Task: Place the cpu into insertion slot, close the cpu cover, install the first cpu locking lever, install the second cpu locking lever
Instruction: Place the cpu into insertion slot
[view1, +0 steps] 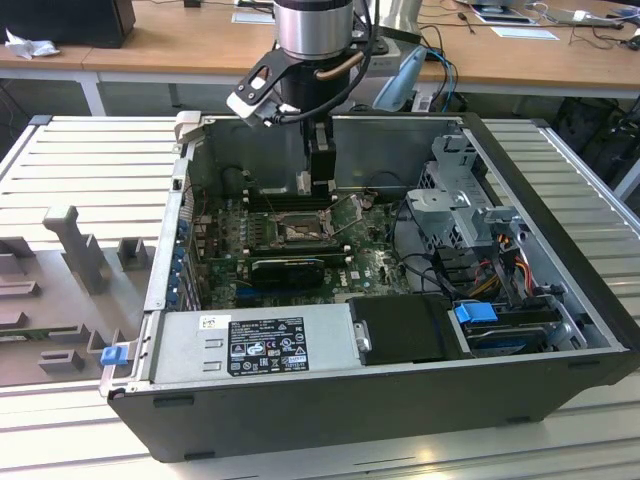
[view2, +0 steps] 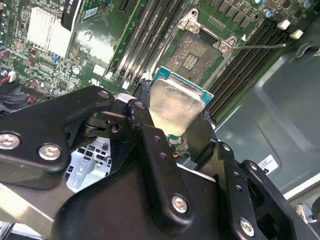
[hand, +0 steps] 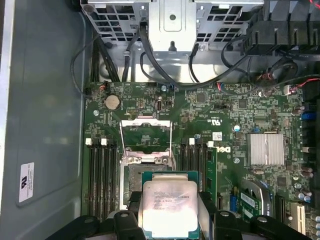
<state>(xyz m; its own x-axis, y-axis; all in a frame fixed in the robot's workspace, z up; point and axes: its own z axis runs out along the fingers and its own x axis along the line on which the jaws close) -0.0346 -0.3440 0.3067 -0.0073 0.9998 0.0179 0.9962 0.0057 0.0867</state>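
flat silvery cpu (view2: 178, 99), pinched in hand (view2: 175, 128)

Bright, even light, with glare on the cpu (view2: 177, 107) face.

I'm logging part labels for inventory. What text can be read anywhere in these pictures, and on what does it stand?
Nothing is clear enough to quote.
On the cpu, held in the pincer: faint print lines, too blurred.
On the power supply label: white print on black, too small.
On the case wall sticker: dark print, too small.
On the board: white markings, too small.
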